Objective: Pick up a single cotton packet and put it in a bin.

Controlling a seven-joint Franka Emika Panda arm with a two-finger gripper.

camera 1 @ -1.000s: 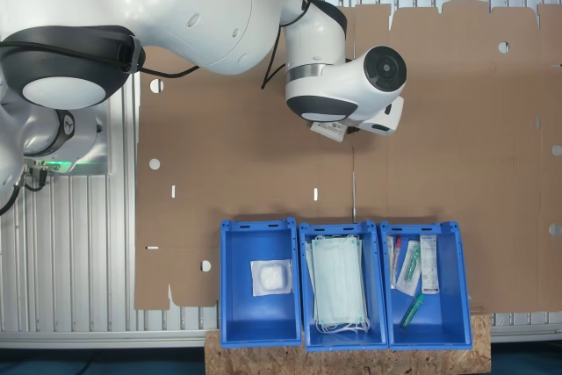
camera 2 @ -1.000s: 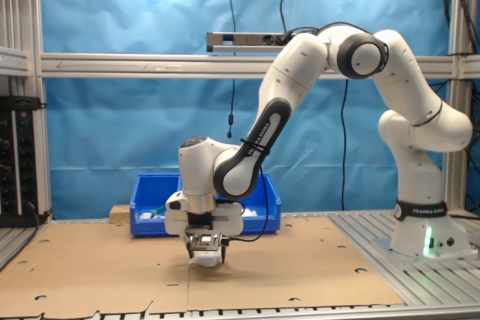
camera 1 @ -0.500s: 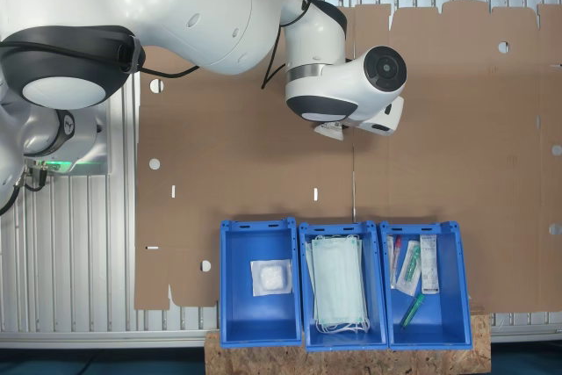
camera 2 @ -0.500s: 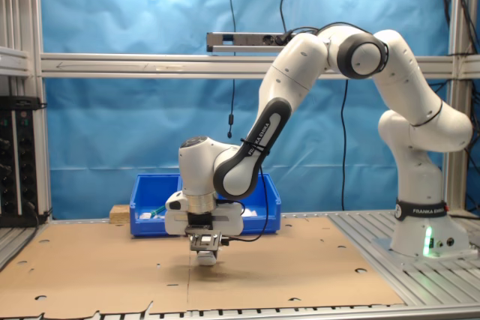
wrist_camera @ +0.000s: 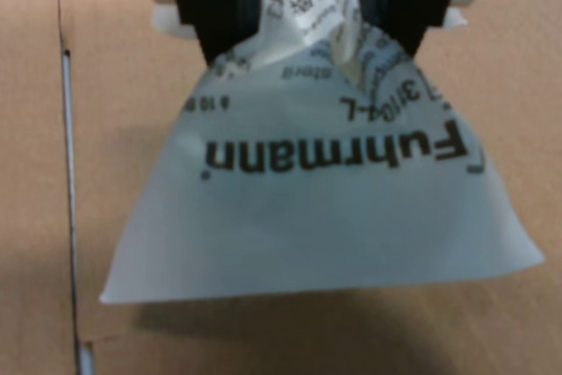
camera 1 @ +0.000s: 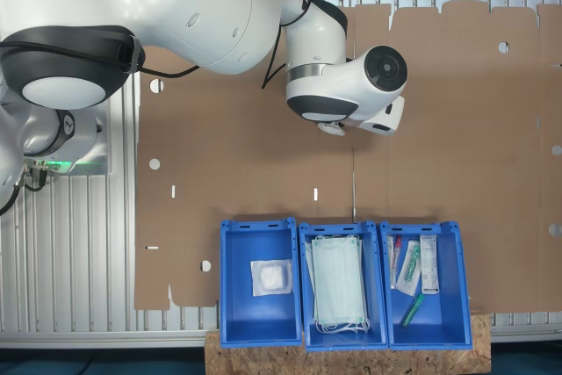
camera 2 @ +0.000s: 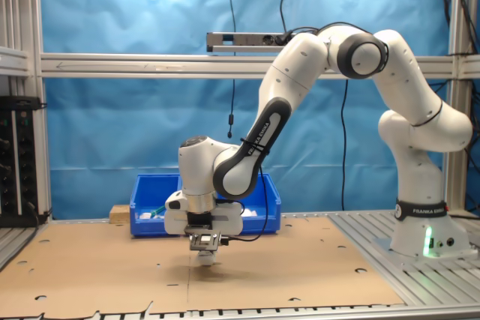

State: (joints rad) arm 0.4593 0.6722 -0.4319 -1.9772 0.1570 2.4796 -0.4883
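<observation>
cardboard under low claw, packet pinched

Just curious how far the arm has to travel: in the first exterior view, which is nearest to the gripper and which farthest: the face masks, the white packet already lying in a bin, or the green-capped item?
Measured from the gripper, which holds a cotton packet:
1. Face masks, in the middle bin, almost straight below the gripper in the first exterior view.
2. White packet, in the bin at the first exterior view's left.
3. Green-capped item, in the bin at the first exterior view's right, toward its lower end.
</observation>
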